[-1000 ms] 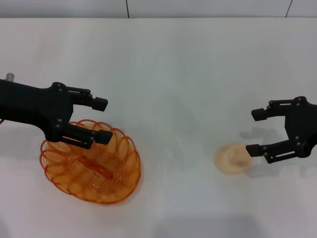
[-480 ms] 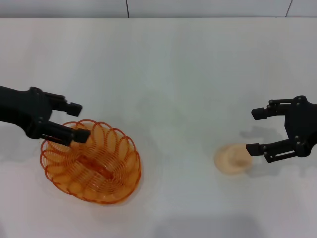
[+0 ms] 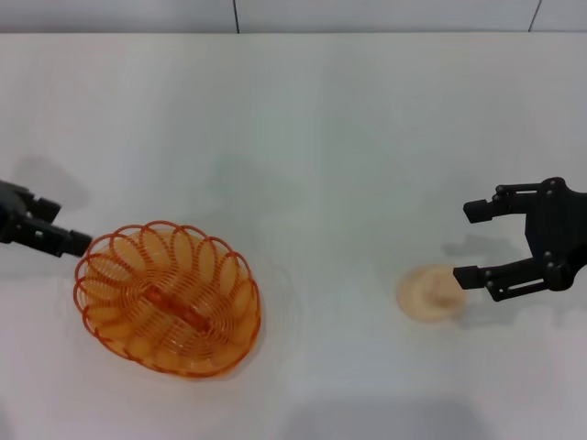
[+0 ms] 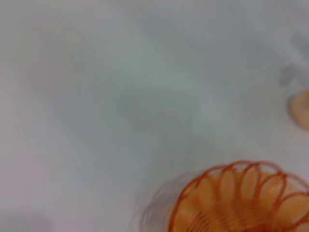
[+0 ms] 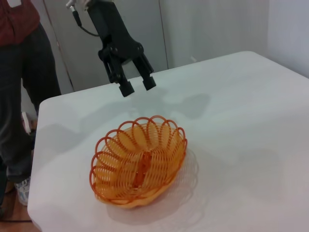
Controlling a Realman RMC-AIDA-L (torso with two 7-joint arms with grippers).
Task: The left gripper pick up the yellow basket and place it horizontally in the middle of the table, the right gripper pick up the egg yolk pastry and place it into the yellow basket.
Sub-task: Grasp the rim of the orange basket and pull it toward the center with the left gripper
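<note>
1. The yellow basket [image 3: 168, 300] sits upright on the white table [image 3: 312, 137], toward its left side.
2. The left gripper [image 5: 137, 85] hangs just off the basket's left rim, fingers parted, holding nothing.
3. The right gripper [image 3: 474, 241] is spread wide beside the egg yolk pastry [image 3: 429, 293], its lower finger at the pastry's edge, not gripping it.
4. A person [image 5: 17, 87] stands beside the table, at the left of the right wrist view.

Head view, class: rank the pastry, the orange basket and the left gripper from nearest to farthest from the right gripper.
1. The pastry: on the table right beside the right gripper, by its lower fingertip.
2. The orange basket: across the table on the robot's left side.
3. The left gripper: farthest, at the picture's left edge, just beyond the basket's rim.
</note>
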